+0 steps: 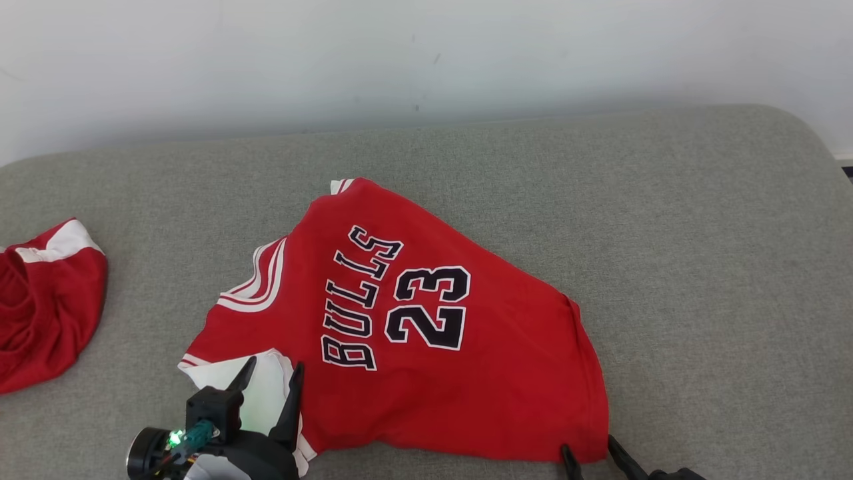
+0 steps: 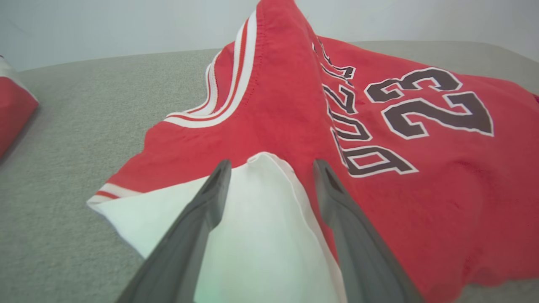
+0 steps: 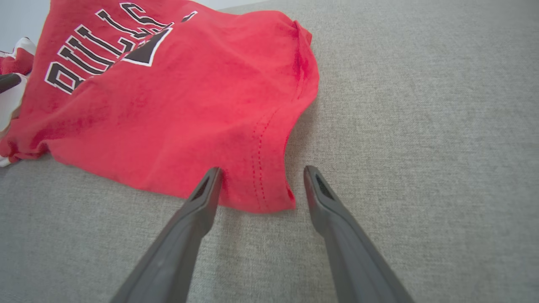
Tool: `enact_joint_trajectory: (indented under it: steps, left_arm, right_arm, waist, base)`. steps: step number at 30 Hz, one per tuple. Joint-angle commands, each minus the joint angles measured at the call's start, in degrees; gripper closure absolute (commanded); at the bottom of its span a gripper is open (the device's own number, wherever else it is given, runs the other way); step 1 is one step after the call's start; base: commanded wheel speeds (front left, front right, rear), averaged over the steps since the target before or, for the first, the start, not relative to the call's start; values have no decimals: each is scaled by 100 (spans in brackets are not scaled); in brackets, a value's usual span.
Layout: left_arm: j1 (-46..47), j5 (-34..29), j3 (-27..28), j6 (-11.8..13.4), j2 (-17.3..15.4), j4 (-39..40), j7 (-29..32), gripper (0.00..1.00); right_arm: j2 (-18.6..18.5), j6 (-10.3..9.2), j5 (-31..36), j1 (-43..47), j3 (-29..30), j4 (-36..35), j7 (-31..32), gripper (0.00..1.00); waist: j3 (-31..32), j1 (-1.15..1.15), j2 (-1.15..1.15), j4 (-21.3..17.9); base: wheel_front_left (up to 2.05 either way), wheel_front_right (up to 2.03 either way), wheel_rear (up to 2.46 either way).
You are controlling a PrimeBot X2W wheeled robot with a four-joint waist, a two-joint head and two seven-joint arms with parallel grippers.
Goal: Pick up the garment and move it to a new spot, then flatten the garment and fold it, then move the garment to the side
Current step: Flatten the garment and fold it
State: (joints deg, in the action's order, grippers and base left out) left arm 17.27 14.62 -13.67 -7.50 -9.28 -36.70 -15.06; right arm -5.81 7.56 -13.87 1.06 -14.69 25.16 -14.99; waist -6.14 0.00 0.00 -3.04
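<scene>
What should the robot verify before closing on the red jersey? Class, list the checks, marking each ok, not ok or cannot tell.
1. Left claw open: ok.
2. Right claw open: ok.
3. White corner between the left claw's fingers: ok.
4. Red hem corner between the right claw's fingers: ok.
5. Jersey lying flat on the grey cushion: not ok, ridged and skewed.
6. Other red garment apart from the jersey: ok.

A jersey (image 1: pixel 413 333) lies on a cushion (image 1: pixel 666 233), a second garment (image 1: pixel 46 307) well to its left, a wall (image 1: pixel 400 53) behind, the left gripper (image 1: pixel 274 365) and right gripper (image 1: pixel 588 445) at its near corners.
</scene>
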Motion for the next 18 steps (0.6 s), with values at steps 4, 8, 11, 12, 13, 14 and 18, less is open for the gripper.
enact_joint_trajectory:
  steps: [4,8,11,12,13,14,18]
  left_arm:
    - [295,55,-69,5,34,-368,-16,0]
    - [445,139,-108,6,44,-708,-17,44]
    - [556,198,-72,6,27,-830,-17,100]
    - [554,223,-18,6,25,-808,-17,100]
    - [546,240,21,5,25,-775,-16,100]
    - [520,245,44,6,18,-743,-17,100]
    - [303,354,186,5,53,-482,-16,100]
  right_arm:
    - [-19,-15,-53,-175,-114,151,-24,0]
    - [36,-16,-37,-297,-184,305,-24,0]
    - [62,-16,-34,-473,-270,496,-18,19]
    - [79,-16,-59,-526,-302,555,-18,65]
    - [98,-15,-94,-573,-328,635,-17,100]
    - [119,-16,-131,-618,-338,687,-16,100]
    - [166,-16,-245,-695,-428,755,-16,100]
  waist:
    - [-29,0,0,-36]
    - [-52,0,0,-79]
    - [-87,0,0,-119]
    - [-96,0,0,-129]
    - [-102,0,0,-129]
    - [-101,0,0,-127]
    - [-48,0,0,-104]
  base:
    - [0,0,0]
    - [0,0,0]
    - [0,0,0]
    - [0,0,0]
    - [0,0,0]
    - [0,0,0]
    - [0,0,0]
